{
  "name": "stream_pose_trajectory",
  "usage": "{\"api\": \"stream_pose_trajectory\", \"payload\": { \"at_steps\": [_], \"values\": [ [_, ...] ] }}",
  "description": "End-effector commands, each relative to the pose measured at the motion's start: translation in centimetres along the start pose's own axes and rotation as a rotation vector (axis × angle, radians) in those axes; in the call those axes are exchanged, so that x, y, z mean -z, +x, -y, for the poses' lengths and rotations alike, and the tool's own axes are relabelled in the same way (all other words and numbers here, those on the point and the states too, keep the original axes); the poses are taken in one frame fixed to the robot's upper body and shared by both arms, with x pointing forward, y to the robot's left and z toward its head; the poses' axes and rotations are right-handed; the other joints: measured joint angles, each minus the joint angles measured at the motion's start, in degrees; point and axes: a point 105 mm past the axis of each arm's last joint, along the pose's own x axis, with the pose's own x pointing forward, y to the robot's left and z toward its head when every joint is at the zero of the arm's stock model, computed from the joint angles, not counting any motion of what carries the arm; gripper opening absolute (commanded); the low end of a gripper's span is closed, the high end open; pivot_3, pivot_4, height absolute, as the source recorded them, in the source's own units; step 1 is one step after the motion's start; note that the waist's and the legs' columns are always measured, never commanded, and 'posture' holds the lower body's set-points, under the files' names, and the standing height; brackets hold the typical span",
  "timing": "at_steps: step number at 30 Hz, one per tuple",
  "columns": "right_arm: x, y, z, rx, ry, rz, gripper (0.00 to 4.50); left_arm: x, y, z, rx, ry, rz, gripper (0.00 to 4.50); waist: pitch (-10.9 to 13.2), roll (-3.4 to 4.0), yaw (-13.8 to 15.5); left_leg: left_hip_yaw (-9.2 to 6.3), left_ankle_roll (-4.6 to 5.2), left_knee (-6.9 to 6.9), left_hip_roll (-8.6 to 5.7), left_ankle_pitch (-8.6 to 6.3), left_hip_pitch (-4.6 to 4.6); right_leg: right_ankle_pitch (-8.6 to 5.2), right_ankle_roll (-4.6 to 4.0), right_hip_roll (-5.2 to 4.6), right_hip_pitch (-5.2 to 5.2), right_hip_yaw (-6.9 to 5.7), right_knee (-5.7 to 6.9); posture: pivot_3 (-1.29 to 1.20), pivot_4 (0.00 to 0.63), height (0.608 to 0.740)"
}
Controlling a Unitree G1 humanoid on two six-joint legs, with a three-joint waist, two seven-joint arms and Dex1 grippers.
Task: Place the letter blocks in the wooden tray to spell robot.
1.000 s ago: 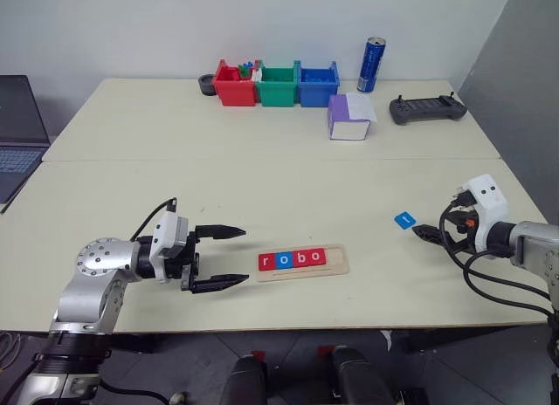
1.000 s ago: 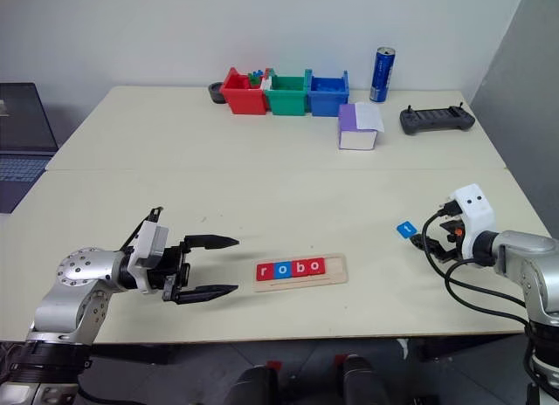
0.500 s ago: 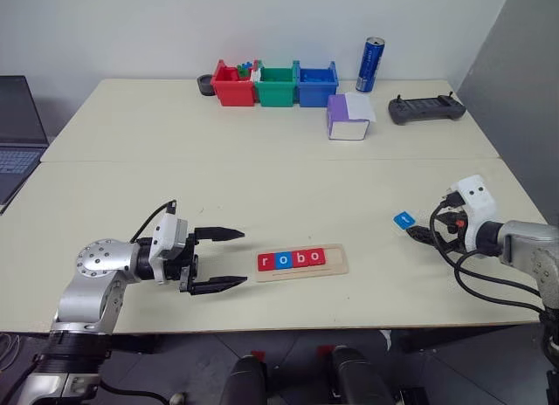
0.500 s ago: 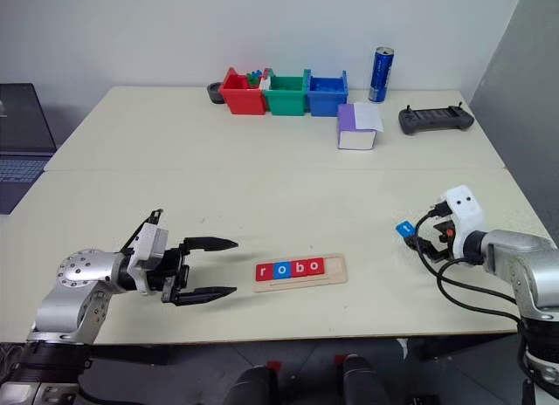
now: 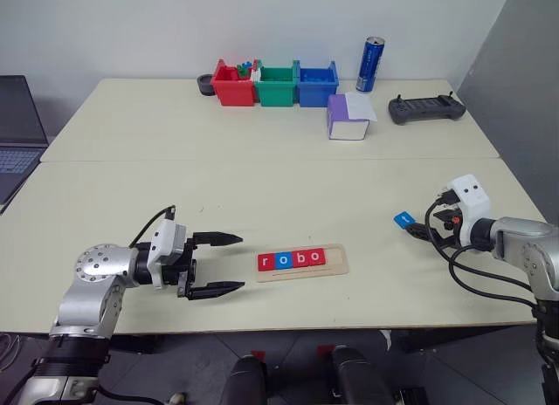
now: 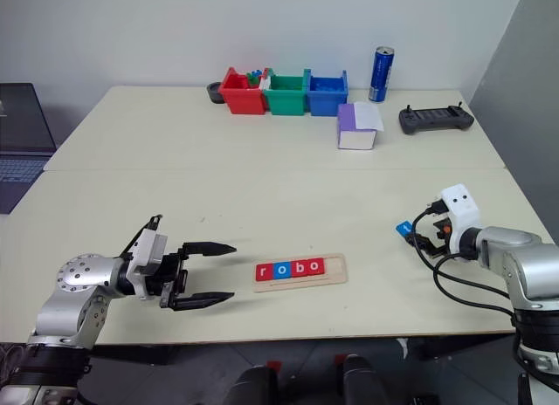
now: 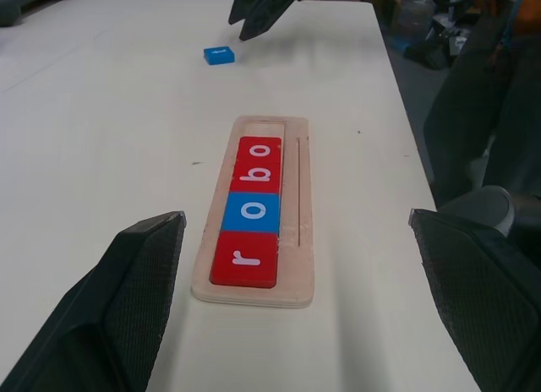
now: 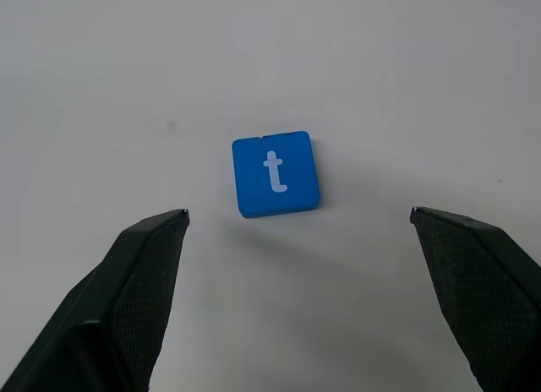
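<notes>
Four letter blocks (image 5: 292, 259) are seated in the wooden tray (image 5: 339, 264) on the pale counter (image 5: 262, 178); both claws, left (image 5: 229, 264) and right (image 8: 296, 219), are spread open, empty

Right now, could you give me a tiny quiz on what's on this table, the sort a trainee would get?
1. True or false: the wooden tray already holds five letter blocks.
2. Which letter is on the blue block lying outside the tray: a) r, b) t, c) o?
3. Fill in: the right hand is ____ above that block.

Key: 1 false, it holds four, reading r-o-b-o. 2 b. 3 open.
</notes>
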Motion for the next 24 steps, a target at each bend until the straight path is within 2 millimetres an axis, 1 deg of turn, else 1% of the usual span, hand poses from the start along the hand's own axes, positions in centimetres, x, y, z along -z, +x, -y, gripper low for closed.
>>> {"api": "stream_pose_trajectory", "payload": {
  "at_steps": [1, 3, 8, 11, 15, 16, 17, 18, 24],
  "values": [
    [-1.5, 0.2, -0.3, -0.006, -0.045, 0.047, 4.46, -0.4, -0.5, -0.2, -0.017, 0.032, 0.006, 4.50, 0.0, 0.00, 0.0, 0.00, 0.00, 0.00, 0.00, 0.00, 0.01, 0.00, 0.00, 0.00, 0.00, 0.00, 0.00, 0.00, 0.150, 0.740],
    [-1.3, 1.0, -0.4, -0.011, -0.060, 0.039, 4.46, -0.3, -0.5, -0.1, -0.018, 0.033, 0.006, 4.50, 0.0, 0.00, -0.1, 0.00, 0.00, 0.00, 0.00, 0.00, 0.02, 0.00, 0.00, 0.00, 0.00, 0.00, 0.01, 0.00, 0.150, 0.740],
    [-1.7, 2.4, -0.8, -0.036, -0.058, 0.049, 4.46, -0.4, -0.5, -0.2, -0.020, 0.037, 0.007, 4.50, 0.0, 0.00, -0.1, 0.00, 0.00, 0.00, 0.00, 0.00, 0.01, 0.00, 0.00, 0.00, -0.01, 0.00, 0.02, 0.00, 0.150, 0.740],
    [-1.4, 3.0, -0.8, -0.039, -0.056, 0.039, 4.46, -0.6, -0.5, -0.2, -0.024, 0.040, 0.007, 4.50, 0.0, 0.00, 0.0, 0.00, 0.00, 0.00, 0.00, 0.00, 0.00, 0.01, 0.01, 0.00, -0.01, 0.00, 0.01, 0.00, 0.150, 0.740],
    [-0.4, 3.6, -1.2, -0.048, -0.051, 0.011, 4.46, -0.8, -0.5, -0.1, -0.030, 0.040, 0.005, 4.50, 0.0, 0.00, 0.0, 0.00, 0.00, -0.01, 0.00, 0.00, -0.01, 0.11, 0.18, 0.00, -0.01, -0.01, 0.01, 0.00, 0.150, 0.740],
    [-0.3, 3.6, -1.2, -0.049, -0.051, 0.010, 4.09, -0.8, -0.5, -0.1, -0.032, 0.039, 0.005, 4.50, 0.0, 0.00, 0.0, 0.00, 0.00, -0.01, 0.00, 0.00, 0.00, 0.11, 0.18, 0.00, -0.01, -0.01, 0.01, 0.00, 0.150, 0.740],
    [-0.2, 3.6, -1.3, -0.051, -0.051, 0.007, 3.89, -0.9, -0.4, -0.1, -0.033, 0.038, 0.004, 4.50, 0.0, 0.00, 0.0, 0.00, 0.00, -0.01, 0.00, 0.00, 0.00, 0.11, 0.19, 0.00, -0.01, -0.01, 0.01, 0.00, 0.150, 0.740],
    [-0.1, 3.6, -1.3, -0.053, -0.052, 0.004, 3.57, -0.9, -0.4, -0.1, -0.034, 0.037, 0.003, 4.50, 0.0, 0.00, 0.0, 0.00, 0.00, -0.01, 0.00, 0.00, 0.00, 0.11, 0.18, 0.00, 0.00, -0.01, 0.01, 0.00, 0.150, 0.740],
    [-0.1, 3.5, -1.2, -0.047, -0.049, 0.005, 1.50, -1.2, -0.2, -0.3, -0.032, 0.038, 0.002, 4.50, 0.0, 0.00, 0.0, 0.00, 0.00, -0.01, 0.00, 0.00, 0.02, 0.11, 0.18, 0.01, 0.00, -0.01, 0.03, 0.00, 0.150, 0.740]
  ]
}}
